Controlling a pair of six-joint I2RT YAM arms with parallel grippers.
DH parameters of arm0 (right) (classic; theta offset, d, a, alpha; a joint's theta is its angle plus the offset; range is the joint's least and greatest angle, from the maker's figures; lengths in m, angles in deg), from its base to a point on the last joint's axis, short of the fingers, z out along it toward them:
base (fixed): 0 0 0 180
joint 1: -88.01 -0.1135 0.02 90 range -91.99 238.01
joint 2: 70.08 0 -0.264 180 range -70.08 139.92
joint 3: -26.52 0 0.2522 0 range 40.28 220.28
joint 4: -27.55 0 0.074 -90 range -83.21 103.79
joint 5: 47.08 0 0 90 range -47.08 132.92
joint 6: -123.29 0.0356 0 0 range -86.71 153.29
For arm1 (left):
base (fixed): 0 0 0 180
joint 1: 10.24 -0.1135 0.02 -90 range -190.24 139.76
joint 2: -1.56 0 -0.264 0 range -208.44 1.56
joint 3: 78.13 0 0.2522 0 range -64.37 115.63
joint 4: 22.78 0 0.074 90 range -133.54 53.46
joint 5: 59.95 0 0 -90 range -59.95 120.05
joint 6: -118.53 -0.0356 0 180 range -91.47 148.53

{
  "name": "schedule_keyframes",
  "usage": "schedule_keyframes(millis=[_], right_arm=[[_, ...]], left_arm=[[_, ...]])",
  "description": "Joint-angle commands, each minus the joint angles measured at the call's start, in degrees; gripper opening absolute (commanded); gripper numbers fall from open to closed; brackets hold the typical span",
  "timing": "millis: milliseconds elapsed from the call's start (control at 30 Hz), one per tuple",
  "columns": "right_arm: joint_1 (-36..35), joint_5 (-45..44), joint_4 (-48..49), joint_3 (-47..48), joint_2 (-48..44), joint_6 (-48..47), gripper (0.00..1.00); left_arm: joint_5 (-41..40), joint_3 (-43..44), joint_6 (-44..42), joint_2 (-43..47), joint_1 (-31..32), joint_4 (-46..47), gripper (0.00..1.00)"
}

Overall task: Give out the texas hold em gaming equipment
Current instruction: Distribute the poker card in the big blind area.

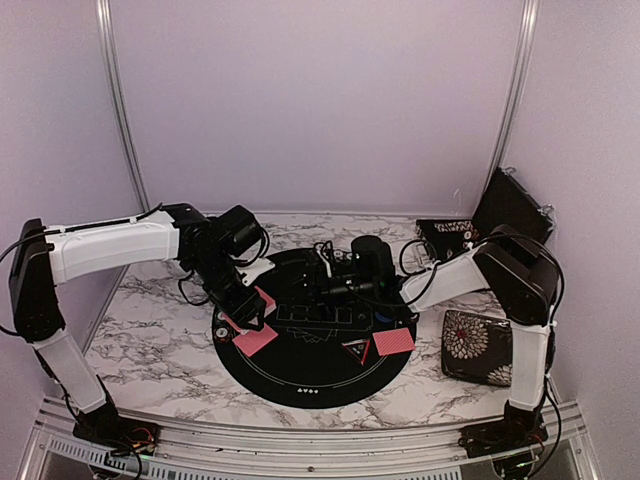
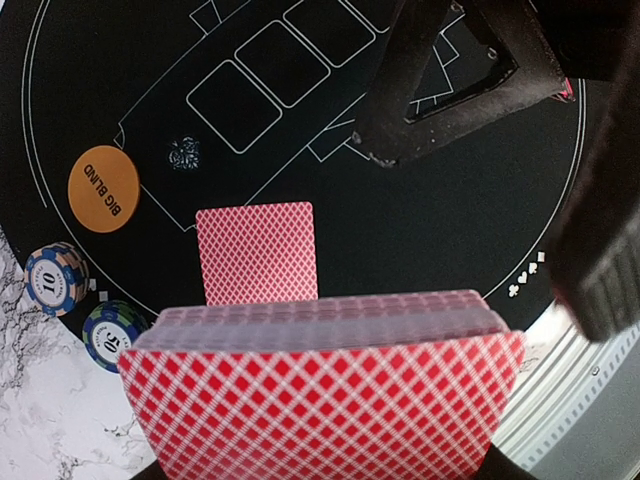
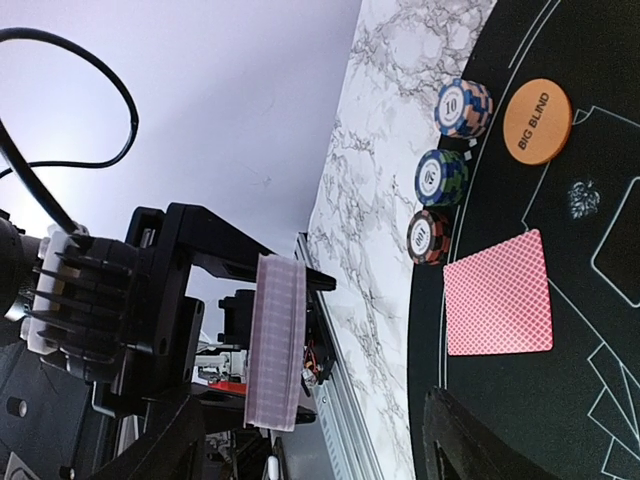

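While I hold the deck [image 2: 320, 390]: my left gripper [image 1: 248, 310] is clamped on the pink-red-backed stack, raised over the mat [image 1: 300, 385] on the side nearer the bench's left edge.
Right gripper [image 1: 328, 283]: fingers apart, nothing between them; it hovers over the middle of the mat, turned toward the deck and clear of it.
Face-down card [image 2: 257, 252]: flat on the mat just on the near side of the deck, toward the left edge of the bench.
Second card [image 1: 393, 343]: flat on the mat toward the right edge.
Chip stacks [image 3: 441, 177]: three striped stacks in a row along the mat's rim, left-edge side.
Big blind button [image 2: 100, 188]: orange, on the mat beside the chips.
Triangle marker [image 1: 355, 350]: on the mat toward the near edge, just beside the second card.
Step in hand (my judgement): my right gripper takes the top card off the deck for the next seat.
Doing it well: hold the deck steady and level; bring the right fingers onto the top card only, near one end; slide it off along its length, not upward.
Risk: gripping two cards, or nudging the deck loose.
Check: one card out, deck square in the left gripper.
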Motion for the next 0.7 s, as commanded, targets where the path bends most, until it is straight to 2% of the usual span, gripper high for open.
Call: schedule_keyframes(millis=[0, 667], right_arm=[[-0.6, 1.4, 3.1, 0.7, 0.1, 1.4, 0.73], [-3.0, 1.8, 4.0, 5.6, 4.1, 3.3, 0.73]], left_arm=[[0.3, 2.5, 0.0, -1.0, 0.4, -1.0, 0.55], [0.5, 3.2, -0.2, -1.3, 0.7, -1.5, 0.55]])
